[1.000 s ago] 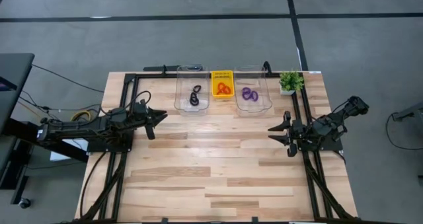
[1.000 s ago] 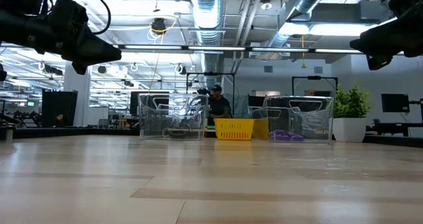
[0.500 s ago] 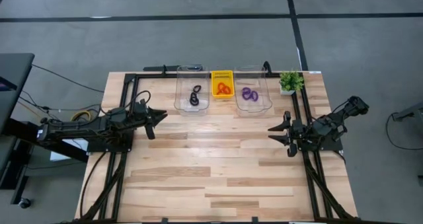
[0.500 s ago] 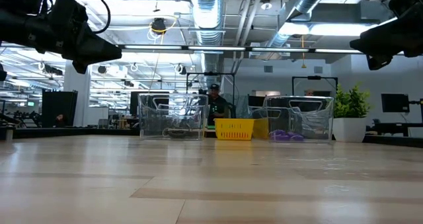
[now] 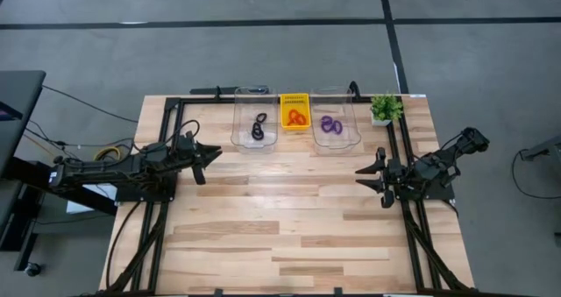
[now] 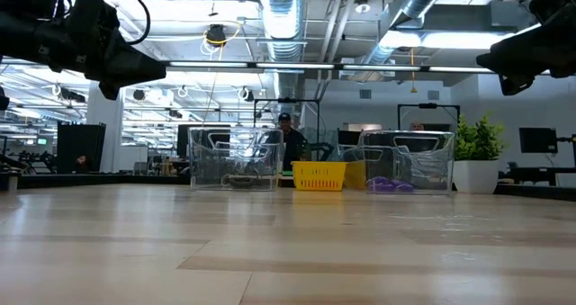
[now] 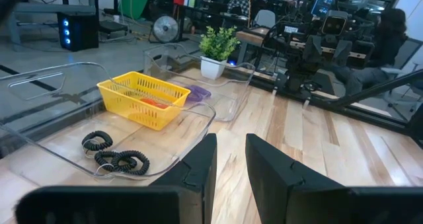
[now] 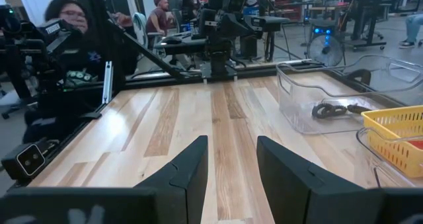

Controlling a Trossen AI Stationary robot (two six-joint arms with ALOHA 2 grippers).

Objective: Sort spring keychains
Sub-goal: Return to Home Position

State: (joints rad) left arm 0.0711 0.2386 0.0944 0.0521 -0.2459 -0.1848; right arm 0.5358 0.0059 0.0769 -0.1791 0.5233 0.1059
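The spring keychains lie sorted at the table's far edge. Black coils (image 5: 259, 127) rest on the floor of the left clear bin (image 5: 241, 137), orange-red ones (image 5: 295, 117) in the yellow basket (image 5: 294, 99), purple ones (image 5: 330, 124) in the right clear bin (image 5: 351, 136). The left wrist view shows the black coils (image 7: 114, 156) and the yellow basket (image 7: 149, 100). My left gripper (image 5: 209, 157) hovers open over the table's left side, short of the bins. My right gripper (image 5: 366, 176) hovers open over the right side, holding nothing.
A small potted plant (image 5: 384, 108) stands at the far right corner beside the right bin. A black frame (image 5: 166, 113) runs along the table's left, far and right edges. Bare wood (image 5: 289, 209) lies between the arms. People show in the room behind.
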